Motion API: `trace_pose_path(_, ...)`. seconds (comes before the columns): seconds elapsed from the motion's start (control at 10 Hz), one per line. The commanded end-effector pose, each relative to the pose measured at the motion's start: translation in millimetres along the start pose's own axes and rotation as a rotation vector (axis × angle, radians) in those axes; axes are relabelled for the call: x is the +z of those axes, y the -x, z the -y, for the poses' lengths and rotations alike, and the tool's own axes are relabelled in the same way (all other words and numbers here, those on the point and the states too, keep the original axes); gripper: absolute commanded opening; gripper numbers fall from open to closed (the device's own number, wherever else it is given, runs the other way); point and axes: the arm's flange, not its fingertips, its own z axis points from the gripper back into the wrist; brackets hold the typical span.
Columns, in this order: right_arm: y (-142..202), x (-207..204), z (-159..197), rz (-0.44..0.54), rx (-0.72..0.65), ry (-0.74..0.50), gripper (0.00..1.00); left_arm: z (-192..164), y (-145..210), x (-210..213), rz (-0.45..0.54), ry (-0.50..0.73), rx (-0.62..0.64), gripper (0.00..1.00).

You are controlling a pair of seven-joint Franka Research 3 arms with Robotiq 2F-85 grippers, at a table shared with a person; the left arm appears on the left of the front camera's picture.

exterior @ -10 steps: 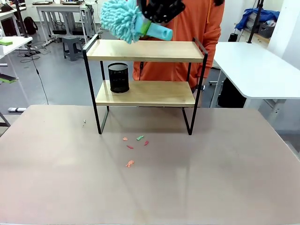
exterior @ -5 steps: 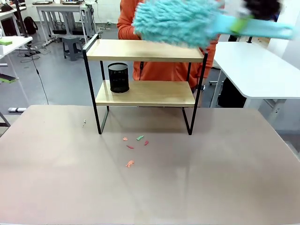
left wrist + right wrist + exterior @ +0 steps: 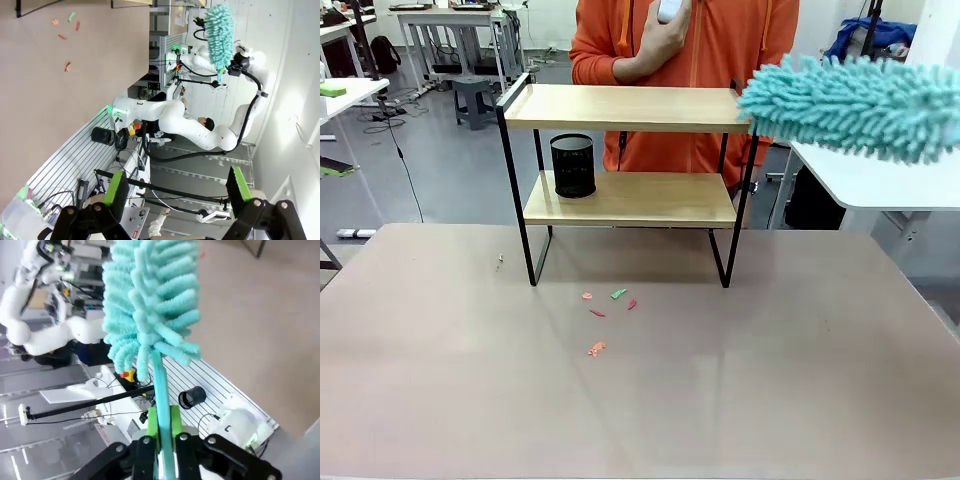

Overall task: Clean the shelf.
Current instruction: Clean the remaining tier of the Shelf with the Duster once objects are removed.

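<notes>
Left fingers (image 3: 118,192) spread wide, empty. The shelf (image 3: 630,108) stands on the worktop (image 3: 770,380), person (image 3: 720,50) right behind it. Right fingers (image 3: 150,426) pinch the teal duster (image 3: 855,105), its head just off the shelf's right end; a sloppy swing could whack the shelf sideways.

Grey polished floor (image 3: 450,180), white tables at left (image 3: 350,92) and right (image 3: 880,185), grey stool (image 3: 472,95) far back (cables (image 3: 405,160) trailing nearby), even indoor light

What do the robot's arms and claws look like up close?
The right arm is glossy white with rounded segments and a black cable along it. The left gripper and right gripper are black with bright green finger pads.
</notes>
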Motion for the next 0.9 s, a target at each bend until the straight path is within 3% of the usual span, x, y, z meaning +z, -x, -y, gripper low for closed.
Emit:
trace_pose_path(0.0, -1, 2, 54, -0.057, 0.032, -0.045, 0.12, 3, 2, -1, 0.001, 0.017, -0.011, 1.00)
trace_pose_path(0.1, 8, 1, 86, -0.074, 0.064, -0.106, 0.12, 3, 2, -1, 0.001, 0.017, -0.011, 1.00)
trace_pose_path(0.3, 16, -13, 135, -0.062, -0.017, -0.221, 0.12, 3, 2, -1, 0.001, 0.017, -0.011, 1.00)
trace_pose_path(0.5, -3, -29, 147, -0.033, -0.044, -0.265, 0.12, 3, 2, -1, 0.001, 0.017, -0.011, 1.00)
trace_pose_path(0.6, 17, -21, 148, -0.058, -0.036, -0.204, 0.12, 3, 2, -1, 0.001, 0.017, -0.011, 1.00)
trace_pose_path(0.8, 17, -21, 148, -0.058, -0.036, -0.204, 0.12, 3, 2, -1, 0.001, 0.017, -0.011, 1.00)
